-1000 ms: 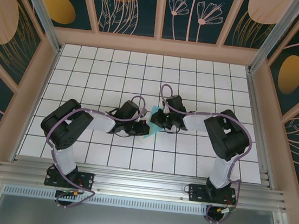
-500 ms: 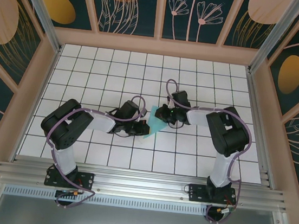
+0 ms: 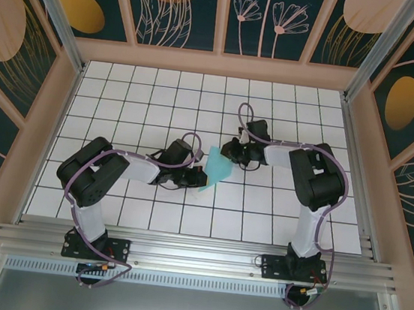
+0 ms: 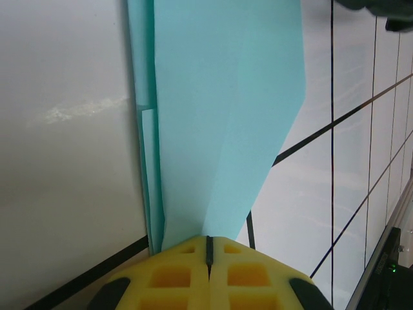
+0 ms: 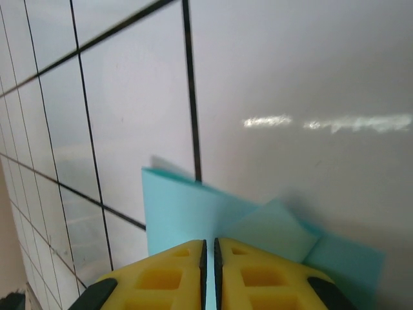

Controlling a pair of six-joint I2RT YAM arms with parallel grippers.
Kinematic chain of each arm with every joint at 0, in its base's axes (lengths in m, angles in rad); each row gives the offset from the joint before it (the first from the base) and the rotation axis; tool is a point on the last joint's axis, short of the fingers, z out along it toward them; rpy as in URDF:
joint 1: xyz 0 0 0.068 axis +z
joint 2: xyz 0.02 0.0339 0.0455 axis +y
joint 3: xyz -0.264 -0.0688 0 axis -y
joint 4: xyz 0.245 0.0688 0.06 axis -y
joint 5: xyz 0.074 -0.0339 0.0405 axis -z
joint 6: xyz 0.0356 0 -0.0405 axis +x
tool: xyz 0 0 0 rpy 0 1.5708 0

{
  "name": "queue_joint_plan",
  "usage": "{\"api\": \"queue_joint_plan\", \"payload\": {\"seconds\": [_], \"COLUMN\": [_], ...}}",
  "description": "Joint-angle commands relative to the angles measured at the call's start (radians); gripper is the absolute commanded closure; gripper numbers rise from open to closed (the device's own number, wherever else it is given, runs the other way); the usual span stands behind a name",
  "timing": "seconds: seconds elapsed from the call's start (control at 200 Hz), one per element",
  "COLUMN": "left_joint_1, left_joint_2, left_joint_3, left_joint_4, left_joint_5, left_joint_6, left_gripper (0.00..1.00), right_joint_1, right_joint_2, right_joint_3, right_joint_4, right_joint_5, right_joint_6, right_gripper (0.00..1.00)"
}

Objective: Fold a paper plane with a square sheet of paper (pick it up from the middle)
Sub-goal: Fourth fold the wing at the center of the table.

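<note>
The square sheet of paper [image 3: 218, 165], light cyan and folded into a narrow layered shape, lies on the white grid table between both arms. My left gripper [image 3: 202, 176] is shut on its near-left end; in the left wrist view the yellow pads [image 4: 174, 274] meet tight at the gripper tip [image 4: 208, 240], and the creased paper [image 4: 219, 116] fans out past them. My right gripper [image 3: 230, 155] slides over the far-right edge. In the right wrist view its tip [image 5: 208, 244] shows a hairline gap with cyan paper [image 5: 187, 206] beyond it.
The white tiled table [image 3: 161, 96] spreads out behind and to both sides of the arms. Patterned walls with wooden frames [image 3: 218, 62] close in the back and sides. An aluminium rail [image 3: 194, 259] runs along the near edge by the arm bases.
The right gripper has moved back and to the right. More of the cyan paper now shows between the grippers. The left arm has stayed where it was.
</note>
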Motion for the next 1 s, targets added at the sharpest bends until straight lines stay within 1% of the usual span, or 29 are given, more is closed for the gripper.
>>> {"api": "queue_joint_plan", "payload": {"seconds": [0.0,0.2,0.36,0.485,0.636,0.726,0.831,0.996], "left_joint_1": [0.002,0.003,0.002,0.003,0.003,0.002,0.002,0.002], "left_joint_2": [0.102,0.100,0.096,0.096,0.091,0.090,0.091,0.085], "left_joint_3": [-0.069,-0.066,-0.066,-0.066,-0.066,-0.065,-0.062,-0.059], "left_joint_4": [-0.225,-0.230,-0.230,-0.231,-0.231,-0.230,-0.230,-0.228], "left_joint_5": [-0.147,-0.148,-0.146,-0.146,-0.145,-0.146,-0.143,-0.142], "left_joint_6": [0.039,0.043,0.045,0.047,0.049,0.049,0.049,0.049], "left_gripper": [0.93,0.92,0.92,0.92,0.92,0.92,0.92,0.92], "right_joint_1": [-0.068,-0.103,-0.113,-0.125,-0.143,-0.129,-0.097,-0.015], "right_joint_2": [0.052,0.083,0.075,0.054,-0.004,-0.083,-0.159,-0.191], "right_joint_3": [0.027,0.063,0.108,0.150,0.142,0.098,0.026,-0.060], "right_joint_4": [-0.035,-0.050,-0.087,-0.135,-0.131,-0.105,-0.041,0.022], "right_joint_5": [0.156,0.150,0.136,0.168,0.125,0.099,0.037,0.024], "right_joint_6": [-0.056,-0.058,-0.079,-0.111,-0.115,-0.103,-0.066,-0.024], "right_gripper": [0.84,0.84,0.83,0.83,0.82,0.81,0.81,0.82]}}
